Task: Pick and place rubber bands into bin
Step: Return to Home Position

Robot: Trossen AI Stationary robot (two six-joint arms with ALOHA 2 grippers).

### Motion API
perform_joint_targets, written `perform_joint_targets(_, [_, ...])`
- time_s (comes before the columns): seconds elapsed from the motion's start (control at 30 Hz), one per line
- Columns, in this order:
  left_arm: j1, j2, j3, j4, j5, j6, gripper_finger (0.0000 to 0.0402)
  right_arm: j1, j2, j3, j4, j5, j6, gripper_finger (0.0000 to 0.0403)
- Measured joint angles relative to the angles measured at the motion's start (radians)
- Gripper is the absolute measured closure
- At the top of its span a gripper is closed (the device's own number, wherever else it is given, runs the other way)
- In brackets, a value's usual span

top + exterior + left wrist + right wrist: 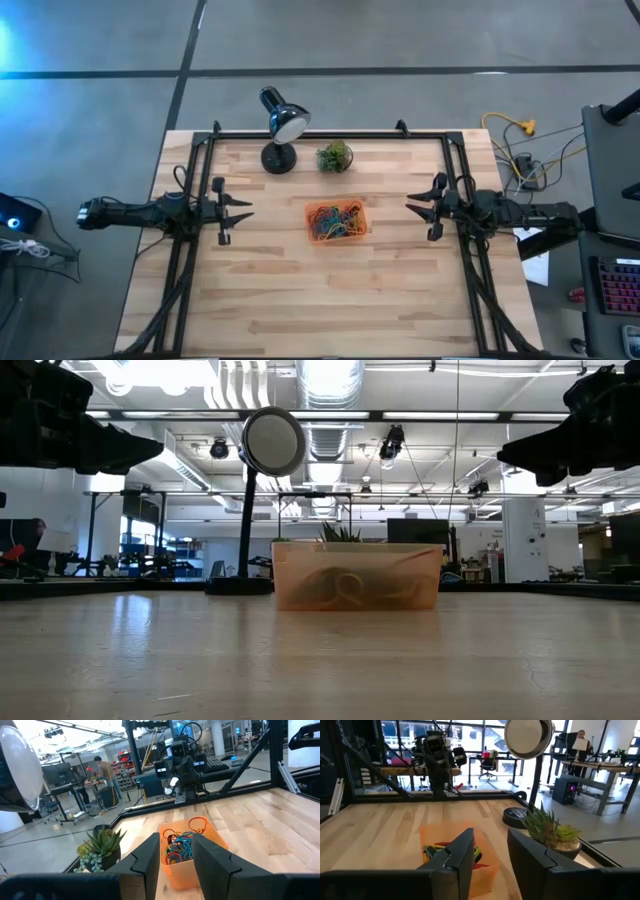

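The orange bin (336, 221) rests flat on the wooden table, just right of its middle. A tangle of coloured rubber bands (335, 222) lies inside it, also visible in the left wrist view (182, 845) and in the right wrist view (440, 851). My left gripper (246, 209) hovers level above the table to the bin's left, open and empty (176, 840). My right gripper (410, 206) hovers level to the bin's right, open and empty (490, 835). Both point at the bin (355, 575) from a distance.
A black desk lamp (280, 125) and a small potted plant (335, 156) stand behind the bin near the far edge. Black frame rails (330, 133) run along the table's far, left and right sides. People (102, 767) work at desks beyond the table.
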Motion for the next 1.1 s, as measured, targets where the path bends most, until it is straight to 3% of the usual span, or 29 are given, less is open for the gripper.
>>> perform_joint_targets(0.37, [0.000, 0.000, 0.000, 0.000, 0.000, 0.000, 0.0304, 0.000, 0.001, 0.000, 0.000, 0.001, 0.011, 0.0291])
perform_joint_targets(0.57, [0.000, 0.000, 0.000, 0.000, 0.000, 0.000, 0.0304, 0.000, 0.001, 0.000, 0.001, 0.001, 0.226, 0.0296])
perform_joint_targets(1.1, [0.000, 0.000, 0.000, 0.000, 0.000, 0.000, 0.0304, 0.000, 0.001, 0.000, 0.001, 0.002, 0.222, 0.0301])
